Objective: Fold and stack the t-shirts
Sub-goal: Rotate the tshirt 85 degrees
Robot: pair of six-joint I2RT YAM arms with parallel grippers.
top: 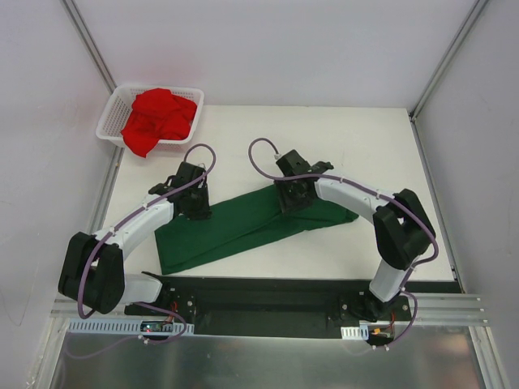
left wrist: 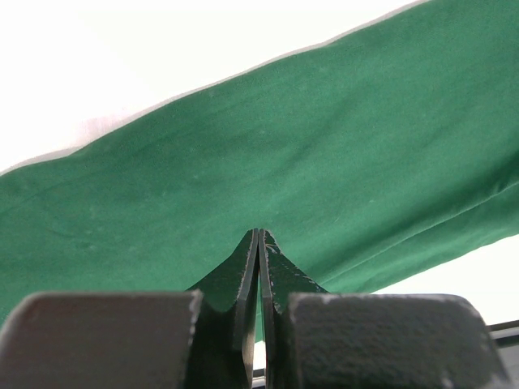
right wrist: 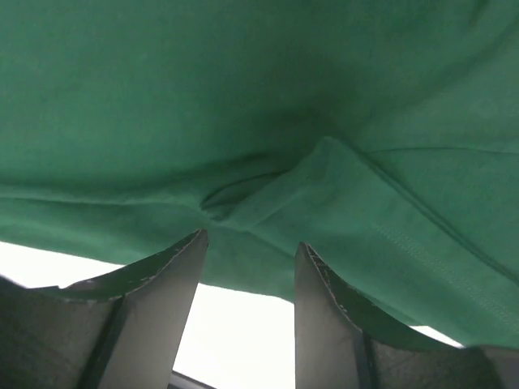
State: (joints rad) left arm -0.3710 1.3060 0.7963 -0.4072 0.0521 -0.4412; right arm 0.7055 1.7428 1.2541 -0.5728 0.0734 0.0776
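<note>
The green t-shirt (top: 243,227) lies on the table (top: 365,146) as a long band slanting from near left to far right, the right hand (top: 293,201) spread over its right half, the left hand (top: 197,211) pressed together at its far-left edge, while the red t-shirt (top: 158,117) sits in the basket (top: 103,128).

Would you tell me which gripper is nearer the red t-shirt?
Left. The left gripper is over the green t-shirt, in front of the red t-shirt; the right gripper is farther right.
</note>
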